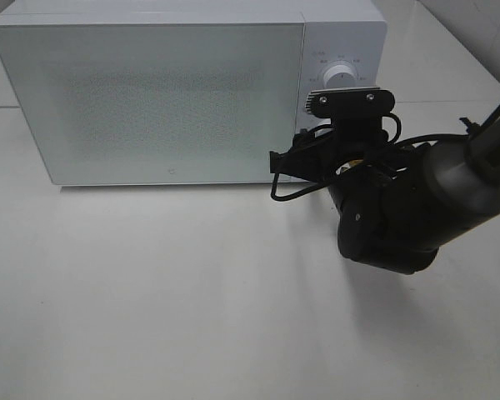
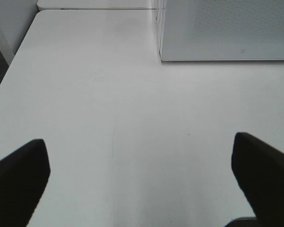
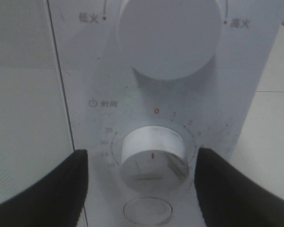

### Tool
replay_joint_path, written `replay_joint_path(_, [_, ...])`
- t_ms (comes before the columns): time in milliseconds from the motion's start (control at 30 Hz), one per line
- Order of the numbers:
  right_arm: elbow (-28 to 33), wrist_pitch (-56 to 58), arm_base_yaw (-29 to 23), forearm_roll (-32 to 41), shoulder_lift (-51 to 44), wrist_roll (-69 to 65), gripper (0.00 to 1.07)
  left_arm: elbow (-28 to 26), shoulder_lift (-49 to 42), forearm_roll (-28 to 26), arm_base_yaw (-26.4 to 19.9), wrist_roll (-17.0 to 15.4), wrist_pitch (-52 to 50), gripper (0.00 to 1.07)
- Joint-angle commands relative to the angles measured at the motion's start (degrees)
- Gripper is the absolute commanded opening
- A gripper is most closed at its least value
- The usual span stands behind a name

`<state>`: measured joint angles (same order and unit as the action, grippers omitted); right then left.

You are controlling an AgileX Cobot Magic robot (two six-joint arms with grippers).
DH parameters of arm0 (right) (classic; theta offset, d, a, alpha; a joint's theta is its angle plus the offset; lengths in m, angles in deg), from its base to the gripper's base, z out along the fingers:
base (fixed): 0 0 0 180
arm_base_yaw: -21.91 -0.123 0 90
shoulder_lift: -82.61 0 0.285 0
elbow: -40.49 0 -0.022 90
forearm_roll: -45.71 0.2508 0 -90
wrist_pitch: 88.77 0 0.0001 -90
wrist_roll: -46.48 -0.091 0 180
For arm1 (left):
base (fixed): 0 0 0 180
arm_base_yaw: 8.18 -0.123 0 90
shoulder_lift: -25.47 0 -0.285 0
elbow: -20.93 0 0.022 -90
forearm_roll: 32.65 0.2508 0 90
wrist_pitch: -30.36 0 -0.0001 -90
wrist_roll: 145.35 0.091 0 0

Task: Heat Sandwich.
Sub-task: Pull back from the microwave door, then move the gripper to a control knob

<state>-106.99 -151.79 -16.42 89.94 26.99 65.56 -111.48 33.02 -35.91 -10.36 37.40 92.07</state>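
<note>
The sandwich is out of view. The white microwave (image 1: 167,100) stands at the back of the table with its door shut. My right gripper (image 3: 142,155) is at the control panel, open, with one dark finger on each side of the lower timer knob (image 3: 152,158) and a small gap on both sides. The knob's red mark points toward the 0. In the exterior view the right arm (image 1: 400,217) and its wrist camera hide that knob. My left gripper (image 2: 139,142) hangs open over bare white table, holding nothing.
Above the timer knob sits a larger power knob (image 3: 173,38), and below it a round button (image 3: 148,210). The microwave's lower front corner (image 2: 163,56) shows in the left wrist view. The white table (image 1: 150,292) stretches in front of the microwave.
</note>
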Motion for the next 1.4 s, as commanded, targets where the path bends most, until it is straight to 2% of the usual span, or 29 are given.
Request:
replay_joint_path(33, [-0.5, -0.5, 0.3, -0.3, -0.3, -1.0, 0.44, 0.1, -1.1, -0.5, -0.1, -0.1, -0.6, 1.00])
replay_joint_path(67, [-0.5, -0.5, 0.3, -0.3, -0.2, -1.0, 0.39, 0.1, -1.1, -0.5, -0.1, -0.1, -0.6, 1.00])
replay_joint_path(100, [-0.5, -0.5, 0.3, -0.3, -0.2, -1.0, 0.39, 0.1, -1.1, -0.5, -0.1, -0.1, -0.6, 1.00])
replay_joint_path(167, [-1.0, -0.6, 0.3, -0.1, 0.2, -1.0, 0.22, 0.1, -1.1, -0.5, -0.1, -0.1, -0.6, 1.00])
replay_joint_path(200, [-1.4, -0.6, 0.3, -0.2, 0.3, -1.0, 0.17, 0.1, -1.1, -0.5, -0.1, -0.1, -0.6, 1.00])
replay_joint_path(233, [-1.4, -0.6, 0.3, -0.2, 0.3, -1.0, 0.17, 0.1, -1.1, -0.5, -0.1, -0.1, -0.6, 1.00])
replay_joint_path(300, [-2.1, -0.4, 0.3, -0.2, 0.6, -1.0, 0.09, 0.1, -1.1, -0.5, -0.1, -0.1, -0.6, 1.00])
replay_joint_path(700, [-2.3, -0.9, 0.3, -0.2, 0.6, -2.3, 0.10, 0.1, -1.1, -0.5, -0.1, -0.1, -0.6, 1.00])
replay_joint_path(800, [-2.3, -1.5, 0.3, -0.2, 0.6, -7.4, 0.10, 0.1, -1.1, -0.5, -0.1, -0.1, -0.6, 1.00])
replay_joint_path(1033, [-2.3, -2.2, 0.3, -0.8, 0.6, -25.8, 0.10, 0.1, -1.1, -0.5, -0.1, -0.1, -0.6, 1.00])
replay_joint_path(1167, [-2.3, -3.4, 0.3, -2.3, 0.6, -42.0, 0.09, 0.1, -1.1, -0.5, -0.1, -0.1, -0.6, 1.00])
replay_joint_path(1400, [-2.3, -4.8, 0.3, -4.0, 0.6, -58.3, 0.10, 0.1, -1.1, -0.5, -0.1, -0.1, -0.6, 1.00])
